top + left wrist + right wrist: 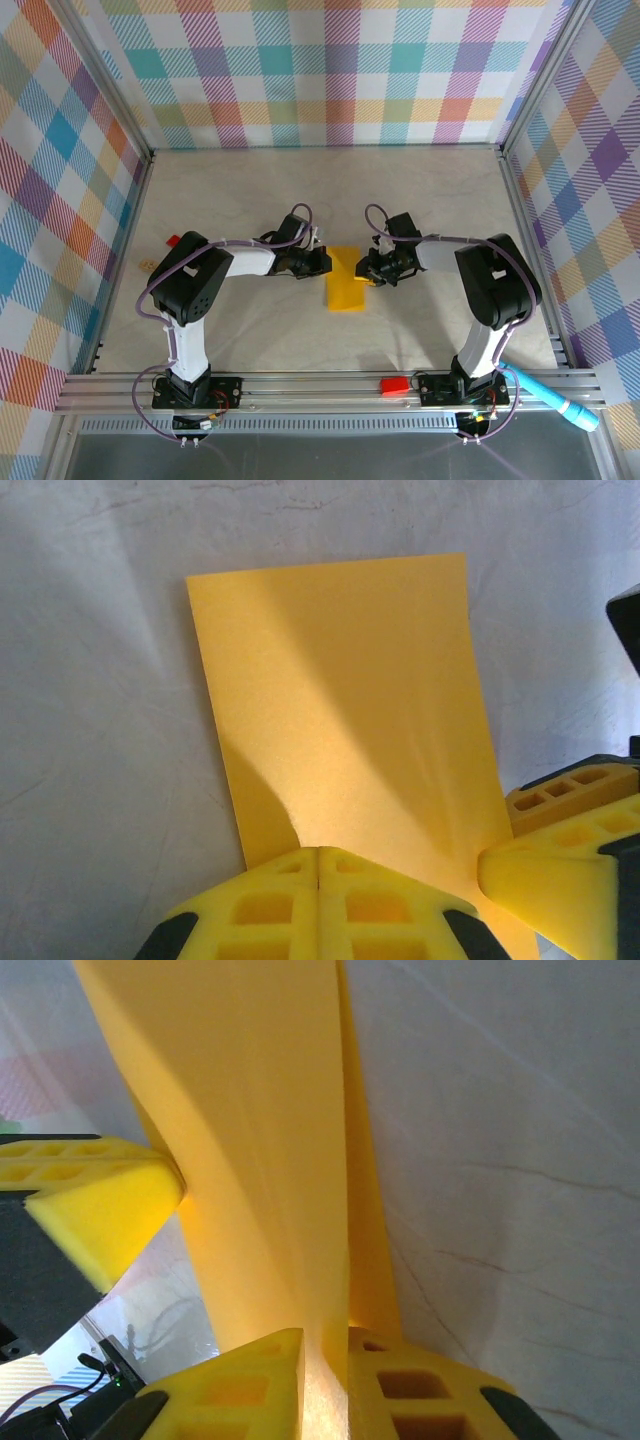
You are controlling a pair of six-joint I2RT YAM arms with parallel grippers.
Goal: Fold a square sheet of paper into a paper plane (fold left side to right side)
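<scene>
Right hand [325,1352] pinches the square sheet of paper [346,279] at its 3 o'clock edge; left hand [318,868], fingers together, presses the 9 o'clock edge; long axis runs 12-to-6.

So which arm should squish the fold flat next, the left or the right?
Probably left. The left gripper is shut, tips resting on the left edge of the square sheet of paper, free to press. The right gripper is pinching the loose layers together.
</scene>
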